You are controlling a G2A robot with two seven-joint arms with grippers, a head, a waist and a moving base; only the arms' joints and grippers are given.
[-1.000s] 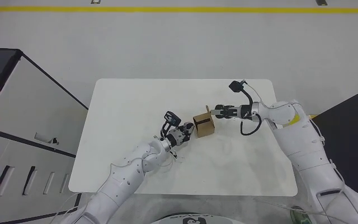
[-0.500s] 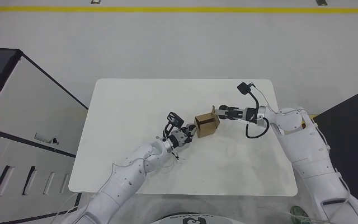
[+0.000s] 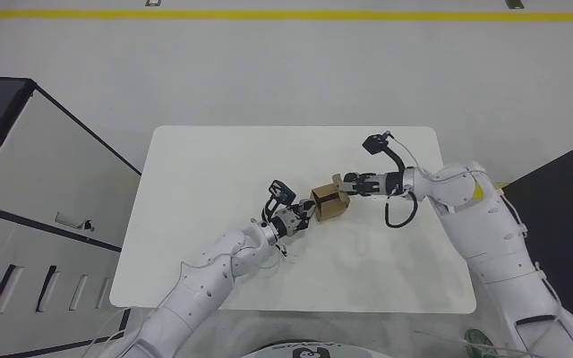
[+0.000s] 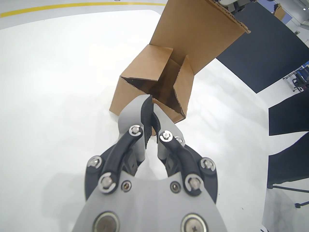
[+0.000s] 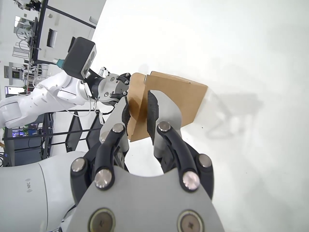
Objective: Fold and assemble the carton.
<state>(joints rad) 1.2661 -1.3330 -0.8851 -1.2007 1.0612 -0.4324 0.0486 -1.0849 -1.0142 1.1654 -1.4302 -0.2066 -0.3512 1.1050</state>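
A small brown carton [image 3: 328,202] stands on the white table [image 3: 206,170], near its middle. Its top is open, with two short flaps folded partly inward [image 4: 154,63]. One tall flap [image 4: 200,22] stands up on the far side. My left gripper [image 3: 301,213] sits at the carton's near wall, its fingers [image 4: 144,112] shut on the wall's rim. My right gripper [image 3: 346,184] comes from the opposite side and is closing on the tall flap [image 5: 137,105], near its free edge.
White tabletop lies bare all around the carton. A dark cabinet [image 3: 45,179] stands off the table's left edge. A black panel [image 3: 546,192] is beyond the right edge.
My right gripper moved only a little at the carton's right side while closing on the tall flap. The carton shifted slightly right. The left gripper kept its hold.
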